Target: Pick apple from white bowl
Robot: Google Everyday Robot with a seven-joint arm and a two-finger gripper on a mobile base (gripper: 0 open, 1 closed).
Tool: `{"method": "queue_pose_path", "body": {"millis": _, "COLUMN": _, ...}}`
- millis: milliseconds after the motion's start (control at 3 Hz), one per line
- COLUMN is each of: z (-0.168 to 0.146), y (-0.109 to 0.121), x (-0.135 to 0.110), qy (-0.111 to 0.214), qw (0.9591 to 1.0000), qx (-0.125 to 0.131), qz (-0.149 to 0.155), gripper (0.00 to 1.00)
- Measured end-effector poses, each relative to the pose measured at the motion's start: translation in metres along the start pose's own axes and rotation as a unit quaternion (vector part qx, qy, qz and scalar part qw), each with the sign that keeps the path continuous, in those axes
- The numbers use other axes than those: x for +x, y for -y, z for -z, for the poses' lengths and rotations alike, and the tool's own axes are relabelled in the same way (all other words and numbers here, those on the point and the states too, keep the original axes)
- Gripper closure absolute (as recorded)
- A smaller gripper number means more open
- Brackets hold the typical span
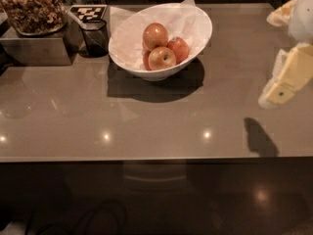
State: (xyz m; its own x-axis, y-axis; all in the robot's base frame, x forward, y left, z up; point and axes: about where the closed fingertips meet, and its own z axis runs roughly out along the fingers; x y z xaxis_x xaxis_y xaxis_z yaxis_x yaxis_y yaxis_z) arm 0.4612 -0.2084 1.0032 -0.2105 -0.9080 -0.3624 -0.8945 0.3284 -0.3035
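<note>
The white bowl [195, 23], lined with crinkled white paper, stands at the back middle of the grey table. Several reddish apples lie in it. The apple [155, 35] is the largest and sits on top of the pile. A yellower apple with a stem dimple [162, 58] lies in front of it, and another [179, 48] to its right. My gripper [281, 84], cream-coloured, hangs over the table's right side, well to the right of the bowl and apart from it. It holds nothing that I can see.
A small dark cup [95, 35] stands just left of the bowl. Behind it lies a checkered tag [88, 12]. A metal box [34, 48] topped with a tray of nuts [32, 9] sits at the back left. The table's front edge [156, 158] runs across the picture.
</note>
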Motion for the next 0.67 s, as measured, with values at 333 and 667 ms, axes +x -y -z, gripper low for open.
{"method": "queue_pose_path", "body": {"millis": 333, "z": 0.017, "y": 0.03, "x": -0.03, "qy": 0.085, "qw": 0.9959, "qx": 0.025, "qz": -0.019, "gripper": 0.0}}
{"method": "queue_pose_path", "body": {"millis": 667, "z": 0.022, "y": 0.062, "x": -0.063, "qy": 0.139, "qw": 0.99, "qx": 0.022, "qz": -0.016, "gripper": 0.0}}
